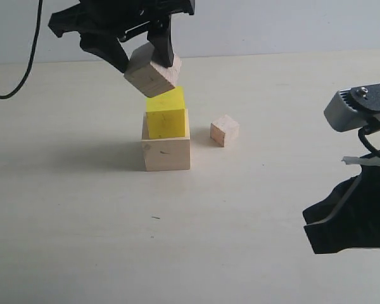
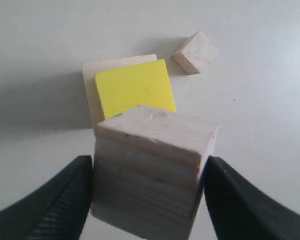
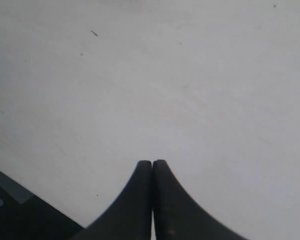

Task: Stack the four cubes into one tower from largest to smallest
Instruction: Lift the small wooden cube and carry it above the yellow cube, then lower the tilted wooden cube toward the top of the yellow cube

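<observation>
Hanging just above the bright yellow cube [image 1: 166, 117], the left end effector [image 1: 142, 60] clamps the medium pale bare-wood cube [image 1: 153, 71] between its two black fingers [image 2: 65, 200]. The held cube is tilted, one lower corner pointing down at the yellow top; whether that corner touches it I cannot tell. In the exterior view it sits slightly left of the yellow cube's centre, so I judge the coming move needs a small shift rightward and a levelling before release. Being a cube, it has no long axis to align, only its faces to square up.

The yellow cube rests on the large pale bare-wood cube [image 1: 166, 154]. The small pale bare-wood cube [image 1: 225, 130] lies on the pale bench [image 1: 82, 221] just beside the stack, apart from it.

The right end effector [image 3: 152, 167] is closed on nothing, well apart. The bench around the stack looks flat and roomy.
</observation>
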{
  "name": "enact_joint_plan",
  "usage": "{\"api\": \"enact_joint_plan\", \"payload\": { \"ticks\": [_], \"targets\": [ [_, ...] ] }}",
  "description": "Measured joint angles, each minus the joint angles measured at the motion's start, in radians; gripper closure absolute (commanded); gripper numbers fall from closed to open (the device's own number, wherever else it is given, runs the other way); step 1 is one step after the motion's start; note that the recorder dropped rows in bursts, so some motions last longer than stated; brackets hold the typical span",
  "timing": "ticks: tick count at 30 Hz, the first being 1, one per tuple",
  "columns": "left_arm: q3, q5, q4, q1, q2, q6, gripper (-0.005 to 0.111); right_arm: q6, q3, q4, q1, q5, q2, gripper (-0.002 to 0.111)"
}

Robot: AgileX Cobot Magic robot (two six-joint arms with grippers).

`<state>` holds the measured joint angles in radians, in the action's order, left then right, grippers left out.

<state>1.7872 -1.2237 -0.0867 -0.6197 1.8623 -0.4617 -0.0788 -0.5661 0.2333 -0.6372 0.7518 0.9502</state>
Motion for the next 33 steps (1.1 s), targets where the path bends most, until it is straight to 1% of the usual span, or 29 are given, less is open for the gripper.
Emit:
{"api": "enact_joint_plan", "payload": {
  "ticks": [6,15,33],
  "targets": [
    [0.009,0.000,0.000,0.000,0.046,-0.023,0.107,0.000,0.000,0.000,0.000,-0.010,0.000,0.108],
    [0.113,-0.002,0.004,0.000,0.066,-0.052,0.107,0.000,0.000,0.000,0.000,-0.014,0.000,0.108],
    [0.119,-0.002,0.022,0.000,0.113,-0.096,0.107,0.004,0.000,0.000,0.000,-0.028,0.000,0.108]
  ]
}}
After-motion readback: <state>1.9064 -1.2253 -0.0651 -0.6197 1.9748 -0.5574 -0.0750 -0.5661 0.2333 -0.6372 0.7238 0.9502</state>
